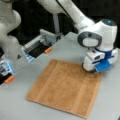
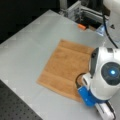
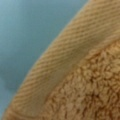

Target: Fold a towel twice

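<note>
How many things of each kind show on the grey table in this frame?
Orange-brown terry cloth towel, flat and unfolded: 1
White robot arm's hand, down at the towel's corner: 1
Grey metal fixtures with orange tabs at the table's back edge: 2
Total: 4

An orange-brown towel (image 1: 63,87) with two paler stripe bands lies on a grey table (image 1: 105,105). At its two o'clock corner sits the white-and-blue gripper (image 1: 93,70); the wrist view shows a tan ribbed hem against blue-grey.
</note>
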{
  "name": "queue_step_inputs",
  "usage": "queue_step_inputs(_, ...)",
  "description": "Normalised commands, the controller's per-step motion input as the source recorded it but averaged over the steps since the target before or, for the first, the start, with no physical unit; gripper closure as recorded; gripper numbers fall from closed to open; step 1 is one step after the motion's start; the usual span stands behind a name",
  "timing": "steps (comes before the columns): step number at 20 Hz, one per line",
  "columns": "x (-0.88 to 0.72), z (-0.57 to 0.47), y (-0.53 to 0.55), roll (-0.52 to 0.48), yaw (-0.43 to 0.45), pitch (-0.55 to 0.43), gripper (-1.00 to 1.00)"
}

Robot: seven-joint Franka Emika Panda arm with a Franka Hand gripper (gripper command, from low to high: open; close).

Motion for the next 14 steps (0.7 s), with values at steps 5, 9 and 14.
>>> queue_step_inputs(5, 0.06, -0.08, -0.07, 0.0, 0.013, -0.002, 1.0)
queue_step_inputs(9, 0.07, -0.06, -0.06, 0.016, -0.008, 0.012, 1.0)
queue_step_inputs(14, 0.04, 0.0, -0.08, 0.031, -0.01, 0.046, 1.0)
